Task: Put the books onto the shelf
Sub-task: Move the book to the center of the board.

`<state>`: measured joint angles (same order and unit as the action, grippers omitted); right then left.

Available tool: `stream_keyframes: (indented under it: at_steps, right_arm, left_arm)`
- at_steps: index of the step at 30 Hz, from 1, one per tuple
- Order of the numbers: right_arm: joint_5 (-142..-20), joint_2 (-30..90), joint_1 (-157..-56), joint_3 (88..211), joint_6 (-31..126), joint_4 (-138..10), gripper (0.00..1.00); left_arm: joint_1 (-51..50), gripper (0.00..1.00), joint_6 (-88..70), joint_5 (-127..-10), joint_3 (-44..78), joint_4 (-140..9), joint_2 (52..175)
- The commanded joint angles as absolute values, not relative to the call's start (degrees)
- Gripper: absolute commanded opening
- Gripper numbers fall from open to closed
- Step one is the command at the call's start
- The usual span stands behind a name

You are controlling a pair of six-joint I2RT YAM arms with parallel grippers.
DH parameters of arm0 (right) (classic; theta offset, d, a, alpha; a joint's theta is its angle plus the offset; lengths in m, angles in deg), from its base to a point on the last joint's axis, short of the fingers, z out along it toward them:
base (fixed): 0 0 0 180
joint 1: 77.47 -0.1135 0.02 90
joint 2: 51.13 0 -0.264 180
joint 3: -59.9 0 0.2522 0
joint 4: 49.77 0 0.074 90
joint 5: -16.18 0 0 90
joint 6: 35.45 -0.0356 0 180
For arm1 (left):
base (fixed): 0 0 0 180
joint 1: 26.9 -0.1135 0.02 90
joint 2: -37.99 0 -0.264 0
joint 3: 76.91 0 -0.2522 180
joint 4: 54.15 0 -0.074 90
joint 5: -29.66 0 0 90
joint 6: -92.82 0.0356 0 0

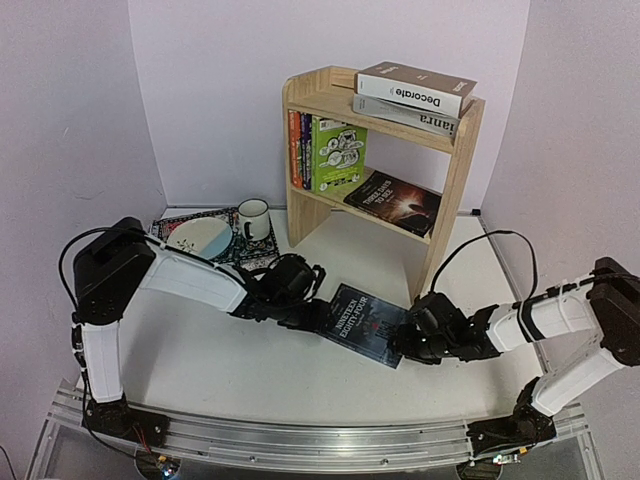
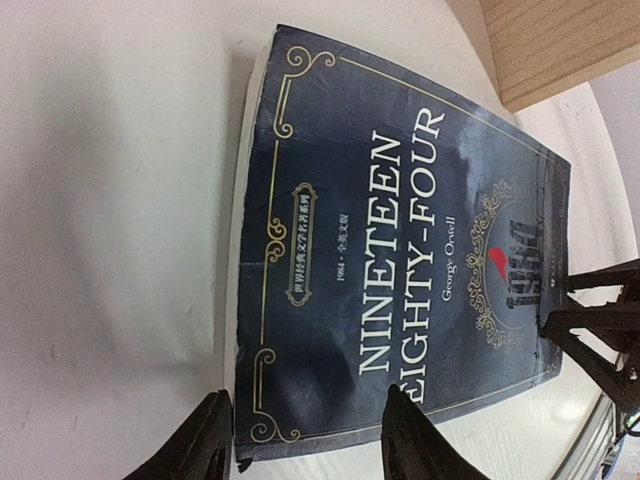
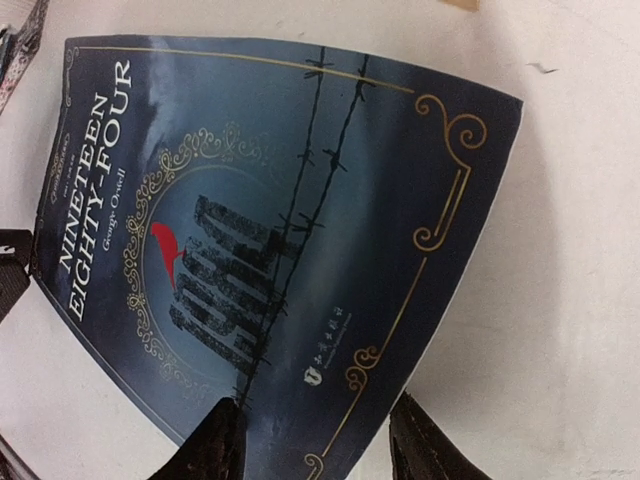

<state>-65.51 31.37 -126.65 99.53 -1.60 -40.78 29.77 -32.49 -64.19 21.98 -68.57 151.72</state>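
A white table (image 1: 190, 350) fills a corner of pale, plain walls (image 1: 200, 100), with a metal rail (image 1: 300, 442) along its near edge where the 2 arms are bolted. The pine shelf (image 1: 457, 195) stands at the back, right of centre. On its top board the thick "Decorate" (image 1: 415, 86) lies flat on the grey "ianra" (image 1: 408, 114). On the lower board paperbacks stand upright at the left, an orange one (image 1: 294, 150) outermost and a green one (image 1: 337, 152) with its cover showing. The dark "Three Days to See" (image 1: 393, 202) lies flat to their right. A patterned placemat (image 1: 166, 226) with a plate (image 1: 200, 238) and a mug (image 1: 253, 218) sits back left. The left and front of the table are bare, and a strip of bare table runs between the shelf and the dark blue "Nineteen Eighty-Four" (image 1: 365, 325). That book lies flat and cover up in front of the shelf, its far right corner near the foot of the right side panel. Its long axis runs left to right, slightly skewed. The title end points toward the left arm and sits a little further back. The foot points toward the right arm. The left gripper (image 2: 305, 405) has its fingers parted around the book's near title-end corner, and the right gripper (image 3: 312, 405) has its fingers parted around a foot-end corner. Whether either one presses on the book I cannot tell.
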Motion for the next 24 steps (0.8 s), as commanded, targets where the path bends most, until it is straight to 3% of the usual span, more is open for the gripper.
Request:
stream_keyframes:
  at_steps: [1,13,24]
  right_arm:
    - [-67.4,34.3,-131.7,103.0,-0.9,-40.1,0.51]
    - [-64.1,38.6,-140.1,106.3,-1.0,-39.9,0.57]
    - [-59.4,32.6,-140.6,107.3,6.2,-49.1,0.58]
  left_arm:
    - [30.5,0.52,-37.0,-67.6,28.9,-66.9,140.4]
    - [31.8,0.53,-49.5,-65.7,52.9,-65.6,115.6]
    - [30.3,0.63,-47.1,-58.6,51.9,-72.8,113.8]
